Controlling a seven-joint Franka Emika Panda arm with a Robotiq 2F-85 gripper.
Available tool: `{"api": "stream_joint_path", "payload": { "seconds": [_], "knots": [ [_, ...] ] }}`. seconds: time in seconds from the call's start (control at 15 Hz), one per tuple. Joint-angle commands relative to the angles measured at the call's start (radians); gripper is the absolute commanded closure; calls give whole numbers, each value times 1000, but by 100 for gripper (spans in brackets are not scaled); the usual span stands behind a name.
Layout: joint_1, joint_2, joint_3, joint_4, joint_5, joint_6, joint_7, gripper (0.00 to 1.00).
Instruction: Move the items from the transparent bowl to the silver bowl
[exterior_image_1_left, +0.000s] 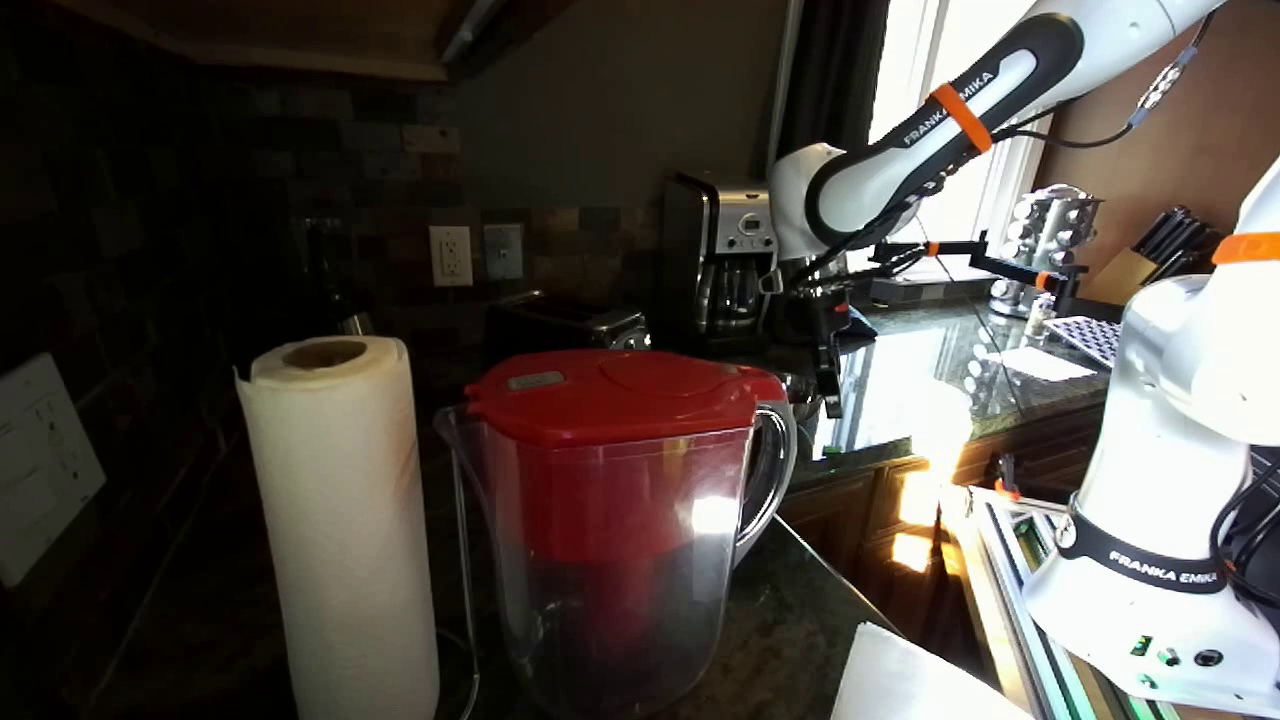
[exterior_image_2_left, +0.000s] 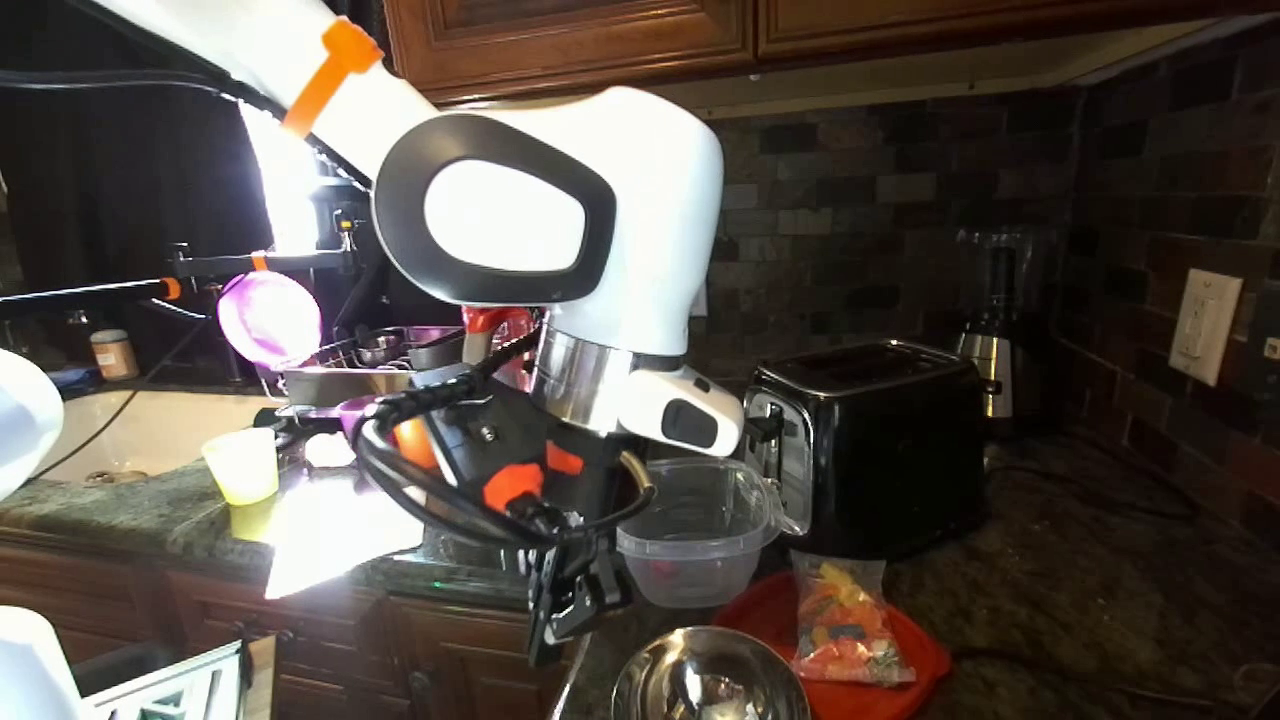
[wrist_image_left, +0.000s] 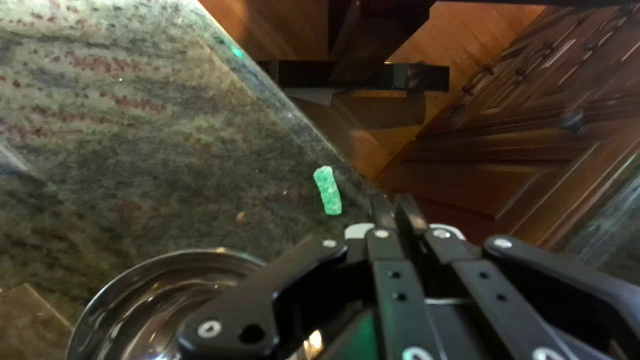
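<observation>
Claw (wrist_image_left: 395, 204): jaws stood nearly together, only a thin slit between them, nothing visibly held; step in hand was judged to be the pick-up of a loose item, not yet gripped.
Green piece (wrist_image_left: 328, 191): lay on the mottled stone desk (wrist_image_left: 165, 165), outside the silver bowl (wrist_image_left: 160, 300) and near the desk's edge; short, slightly bent bar with a grainy, frosted face. Next move, as judged, called for parting the jaws, lining up across its narrow width and pinching lightly.
Silver bowl: was round, polished, mirror-bright metal.
Transparent bowl (exterior_image_2_left: 700, 570): stood behind the silver bowl in an exterior view; squarish, thin-walled clear plastic, contents not made out.
Bag (exterior_image_2_left: 845, 625): crinkled clear film over multicoloured pieces, rested on a red plate or lid (exterior_image_2_left: 925, 650).
</observation>
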Motion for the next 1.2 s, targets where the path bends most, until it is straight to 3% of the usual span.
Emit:
{"api": "stream_joint_path", "payload": {
  "seconds": [0.0,0.27,0.53,0.67,1.13],
  "knots": [
    [9,17,3,-44,-19,3,-4,80],
    [10,59,8,-48,-30,28,6,59],
    [8,79,14,-47,-45,94,16,63],
    [5,88,17,-48,-68,121,21,59],
    [-4,110,19,-45,-154,127,52,60]
  ]
}}
